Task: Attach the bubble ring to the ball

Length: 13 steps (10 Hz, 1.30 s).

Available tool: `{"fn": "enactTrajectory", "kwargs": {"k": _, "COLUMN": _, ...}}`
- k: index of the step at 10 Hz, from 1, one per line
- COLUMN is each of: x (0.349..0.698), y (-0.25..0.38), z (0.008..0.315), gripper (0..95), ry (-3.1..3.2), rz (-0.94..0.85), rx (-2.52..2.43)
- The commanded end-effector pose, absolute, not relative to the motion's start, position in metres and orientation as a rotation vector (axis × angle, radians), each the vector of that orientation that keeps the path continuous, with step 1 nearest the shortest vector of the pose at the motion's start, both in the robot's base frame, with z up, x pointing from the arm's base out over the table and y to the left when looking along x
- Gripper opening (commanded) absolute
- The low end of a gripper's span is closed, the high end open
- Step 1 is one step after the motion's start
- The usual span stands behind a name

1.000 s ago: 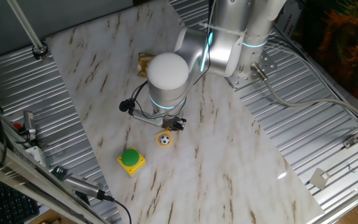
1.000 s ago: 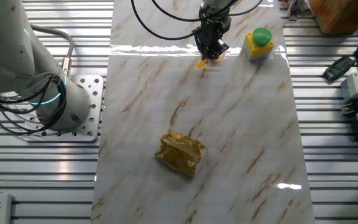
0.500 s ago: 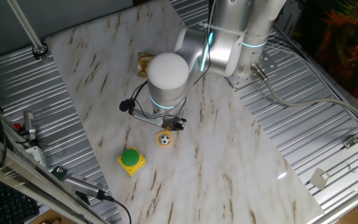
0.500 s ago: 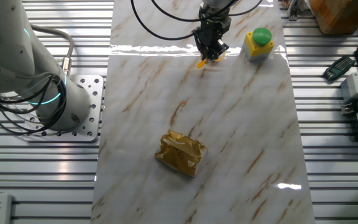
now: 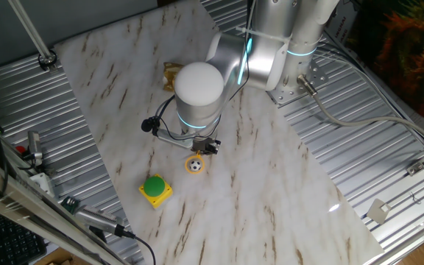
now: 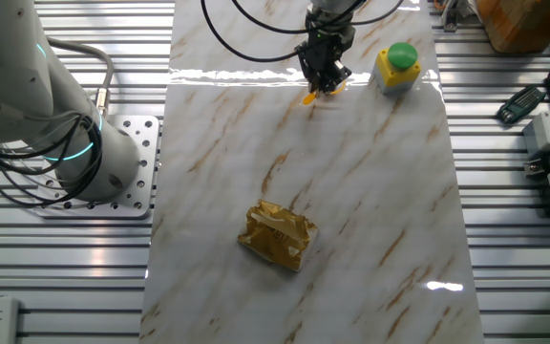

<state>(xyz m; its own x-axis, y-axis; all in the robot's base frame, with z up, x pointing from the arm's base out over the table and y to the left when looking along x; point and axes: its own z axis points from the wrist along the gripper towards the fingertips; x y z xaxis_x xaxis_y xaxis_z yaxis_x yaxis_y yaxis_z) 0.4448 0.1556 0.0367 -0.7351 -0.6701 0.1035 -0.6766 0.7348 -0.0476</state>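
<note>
The orange-yellow bubble ring (image 5: 195, 158) lies on the marble board with its loop around the tiny black-and-white ball (image 5: 195, 166). My gripper (image 5: 209, 147) is low at the ring's far edge, plainly visible below the arm's white joint. In the other fixed view the gripper (image 6: 326, 80) stands over the ring, its jaws close together. The ring's handle (image 6: 309, 96) sticks out to the lower left of the fingers. The ball is hidden there behind the gripper.
A green button on a yellow square base (image 5: 155, 188) sits near the ring, also seen in the other fixed view (image 6: 399, 64). A crumpled golden wrapper (image 6: 277, 234) lies mid-board. The arm's base (image 6: 74, 143) stands on the left. Ribbed metal surrounds the board.
</note>
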Motion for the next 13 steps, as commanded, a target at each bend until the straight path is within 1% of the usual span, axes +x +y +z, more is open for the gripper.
{"fn": "enactTrajectory", "kwargs": {"k": 1, "x": 0.4450, "y": 0.1557, "z": 0.0366, "gripper": 0.0, "ry": -2.853, "rz": 0.124, "rx": 1.107}}
{"fn": "enactTrajectory", "kwargs": {"k": 13, "x": 0.4454, "y": 0.1551, "z": 0.0352, "gripper": 0.0, "ry": -2.851, "rz": 0.121, "rx": 1.119}}
